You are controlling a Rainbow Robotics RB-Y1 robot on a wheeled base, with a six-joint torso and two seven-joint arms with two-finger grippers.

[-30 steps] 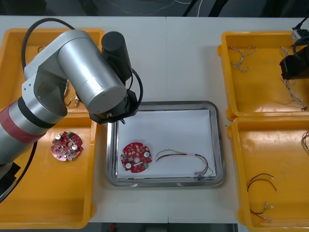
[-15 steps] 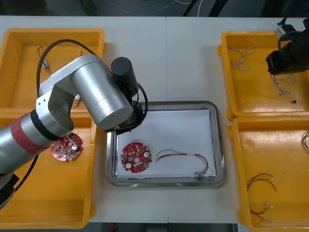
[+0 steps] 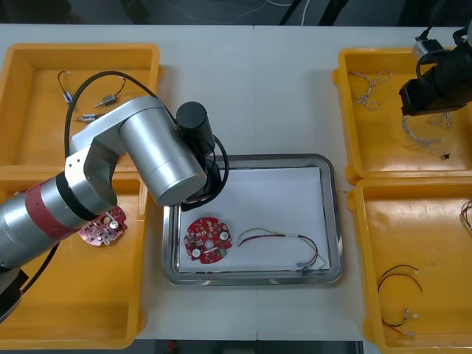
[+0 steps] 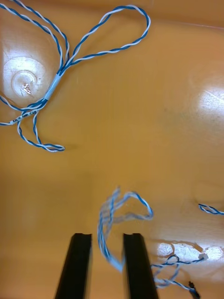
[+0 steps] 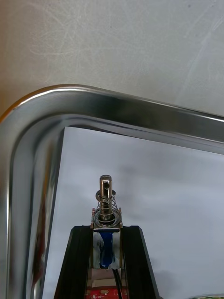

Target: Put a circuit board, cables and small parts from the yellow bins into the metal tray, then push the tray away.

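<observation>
One small metal part [image 5: 106, 205] is clamped in the left gripper [image 5: 106, 254] above the far left corner of the metal tray [image 3: 335, 221]. A twisted blue and white cable [image 4: 103, 219] is loose between the right gripper's open fingers above the yellow bin [image 3: 391, 158] at the tabletop's far right corner. A circuit board [image 3: 208, 240] is seen inside the tray.

Small dark print is noted on a white sleeve [image 4: 25, 117] around the looped blue and white cable [image 4: 58, 77], which lies on the yellow bin [image 4: 154, 140] floor well beyond the right gripper [image 4: 106, 237]. The characters can be made out only in part. No other lettering, number or sign can be read.
</observation>
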